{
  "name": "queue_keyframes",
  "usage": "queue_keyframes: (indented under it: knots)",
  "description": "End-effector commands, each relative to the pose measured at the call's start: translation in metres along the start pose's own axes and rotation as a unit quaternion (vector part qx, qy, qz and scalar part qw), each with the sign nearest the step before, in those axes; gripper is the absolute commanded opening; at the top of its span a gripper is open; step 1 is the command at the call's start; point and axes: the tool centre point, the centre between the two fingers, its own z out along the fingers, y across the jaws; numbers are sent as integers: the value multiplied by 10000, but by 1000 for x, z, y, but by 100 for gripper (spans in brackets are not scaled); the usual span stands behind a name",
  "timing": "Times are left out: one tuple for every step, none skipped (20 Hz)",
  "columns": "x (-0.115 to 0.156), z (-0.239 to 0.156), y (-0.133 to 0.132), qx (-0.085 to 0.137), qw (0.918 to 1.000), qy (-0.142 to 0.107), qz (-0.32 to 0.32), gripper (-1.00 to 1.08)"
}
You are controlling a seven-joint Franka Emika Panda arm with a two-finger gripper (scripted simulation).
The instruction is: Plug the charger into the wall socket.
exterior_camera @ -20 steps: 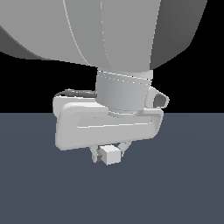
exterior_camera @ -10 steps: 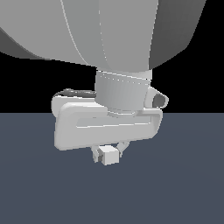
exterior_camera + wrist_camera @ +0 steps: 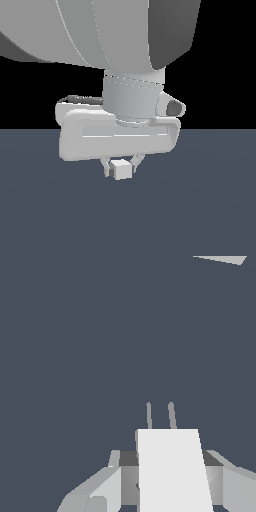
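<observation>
charger [image 3: 121, 169] | clamped in pincer [image 3: 120, 167] | wall socket [image 3: 220, 258] cut off at frame edge

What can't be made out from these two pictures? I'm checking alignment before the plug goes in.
- Light-grey wall socket plate: wrist view shows only a sliver, cut off by the frame edge; its holes are unseen. In the exterior view it does not appear.
- Small off-white cube charger: its sides are covered by the fingers in the exterior view; its two thin prongs show only in the wrist view.
- Arm above the wrist: cropped by the exterior view's top edge.
</observation>
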Motion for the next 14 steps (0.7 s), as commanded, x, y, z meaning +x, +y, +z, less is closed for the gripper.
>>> queue_keyframes:
  knots:
    - [8, -3, -2, -42, 9999, 10, 110, -100]
    - [11, -5, -3, -62, 9998, 13, 163, -100]
    - [15, -7, -4, -83, 9997, 16, 218, -100]
    - [19, -8, -5, -105, 9996, 19, 275, -100]
    - [23, -10, -6, -128, 9994, 22, 335, -100]
    - [27, -12, -7, -151, 9991, 24, 396, -100]
    - [31, -13, -8, -175, 9988, 27, 459, -100]
    - [35, -15, -8, -200, 9984, 29, 522, -100]
    - [40, -17, -9, -225, 9980, 31, 586, -100]
    - [44, -19, -10, -250, 9976, 33, 650, -100]
    - [48, -21, -10, -275, 9971, 34, 713, -100]
    - [52, -22, -11, -300, 9965, 36, 774, -100]
    - [56, -24, -11, -324, 9960, 36, 834, -100]
    - [60, -26, -11, -348, 9954, 37, 894, -100]
